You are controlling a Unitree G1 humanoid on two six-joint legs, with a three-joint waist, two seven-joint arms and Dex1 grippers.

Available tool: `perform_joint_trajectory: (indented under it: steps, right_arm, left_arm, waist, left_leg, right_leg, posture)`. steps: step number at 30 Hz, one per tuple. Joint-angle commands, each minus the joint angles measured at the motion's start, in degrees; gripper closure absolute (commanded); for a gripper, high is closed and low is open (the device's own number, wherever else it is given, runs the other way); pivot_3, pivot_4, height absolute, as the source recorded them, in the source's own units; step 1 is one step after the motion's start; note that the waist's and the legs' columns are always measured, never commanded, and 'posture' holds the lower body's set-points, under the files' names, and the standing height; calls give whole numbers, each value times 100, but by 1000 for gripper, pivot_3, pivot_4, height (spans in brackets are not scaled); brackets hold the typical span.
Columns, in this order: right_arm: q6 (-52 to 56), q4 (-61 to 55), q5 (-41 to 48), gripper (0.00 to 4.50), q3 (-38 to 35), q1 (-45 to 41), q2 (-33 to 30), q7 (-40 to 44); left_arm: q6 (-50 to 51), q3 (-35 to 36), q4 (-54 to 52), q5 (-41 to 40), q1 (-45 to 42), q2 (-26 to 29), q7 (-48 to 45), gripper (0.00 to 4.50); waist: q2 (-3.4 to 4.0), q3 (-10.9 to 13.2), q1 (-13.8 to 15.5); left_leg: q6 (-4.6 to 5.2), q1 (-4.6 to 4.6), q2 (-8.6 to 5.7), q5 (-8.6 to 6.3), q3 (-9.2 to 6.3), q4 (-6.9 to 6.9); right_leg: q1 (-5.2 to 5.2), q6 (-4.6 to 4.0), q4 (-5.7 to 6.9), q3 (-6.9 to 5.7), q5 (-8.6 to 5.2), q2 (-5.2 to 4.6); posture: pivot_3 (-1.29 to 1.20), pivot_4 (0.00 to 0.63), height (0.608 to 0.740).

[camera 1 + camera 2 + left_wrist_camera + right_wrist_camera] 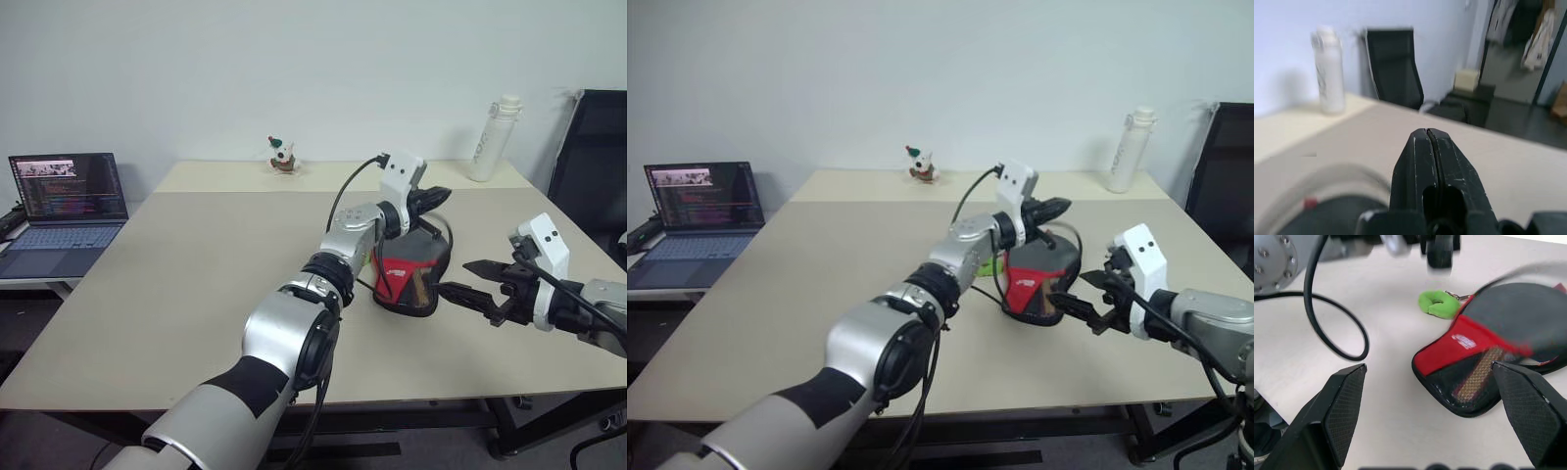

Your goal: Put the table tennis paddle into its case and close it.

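Black and red, the soft fabric paddle-shaped case (409,276) lies near the middle of the frame on the wide beige table (196,284). Through its black mesh pocket I can see the light wooden handle of the flat table tennis paddle (1476,380), so the paddle looks to be inside already. A small green ring-shaped tag (1439,303) sits just beside the case's edge, maybe a zip pull; I cannot tell if the zip is fully shut.

Just above the case, a little right of the middle, hangs the left gripper (433,199). Its two black fingers (1435,171) are pressed tight together with nothing between them. At the lower right of the frame, the right gripper (468,292) is spread wide and empty, pointing at the case from close by.

I think the case will feel light and floppy, stiffened by the hard flat paddle inside. The fabric may slide on the smooth table, so one hand should pin the red part down while the other pinches the little tag
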Motion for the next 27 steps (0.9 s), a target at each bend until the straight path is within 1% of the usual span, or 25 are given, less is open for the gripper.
perform_joint_trajectory:
  steps: [1, 7, 11, 14, 17, 21, 27]
  right_arm:
    - [-140, -65, 115, 0, -142, 2, -106, -34]
    - [-357, 185, -35, 0, 114, -9, -65, 2]
    - [-772, 911, -653, 0, 440, -145, 88, -199]
    - [-1045, 1473, -1081, 0, 684, -282, 193, -283]
    - [-1384, 2283, -1715, 0, 929, -608, 538, -664]
    - [-2113, 3378, -2552, 0, 1330, -965, 850, -774]
    - [-3021, 4837, -3353, 0, 1694, -1539, 1421, -691]
  left_arm:
    - [-196, 81, -182, -63, 75, 332, -368, 4471]
    - [-184, -134, -476, -10, 805, 1061, -1803, 4471]
    - [9, -194, -898, -108, 1337, 1755, -2629, 4471]
    - [439, -190, -1453, -282, 1704, 2169, -3155, 4471]
    - [1069, -304, -2523, -477, 2318, 2685, -3738, 4471]
    - [1673, -350, -3671, -640, 2860, 3223, -3783, 4471]
    - [2220, -362, -4638, -877, 3243, 3439, -3411, 4471]
  waist:
    - [0, 0, -8]
    - [8, -4, -14]
    - [7, -4, -16]
    - [8, -4, -12]
    - [8, -5, -39]
    - [9, -5, -30]
    - [9, -5, 2]
  left_leg:
    - [0, 1, 1, 0, 0, 0]
    - [0, 7, 5, 0, 3, -1]
    - [0, 2, 4, 0, 3, 0]
    - [0, 3, 5, 0, 2, -1]
    - [0, 4, 8, 0, 3, -1]
    - [0, 4, 10, 1, 2, 1]
    - [0, 3, 7, 1, 2, 5]
  right_leg:
    - [0, 0, 1, 0, 0, 1]
    - [0, -2, 7, 4, 1, 4]
    - [0, -3, 4, 3, 1, 3]
    - [-2, -7, 6, 3, 4, 3]
    - [-1, -15, 7, 4, 8, 4]
    - [-2, -28, 11, 3, 16, 4]
    - [0, -29, 8, 2, 18, 1]
  posture:
    - [0, 150, 740]
    - [0, 150, 740]
    - [0, 150, 740]
    - [0, 150, 740]
    - [0, 150, 740]
    - [0, 150, 740]
    - [0, 150, 740]
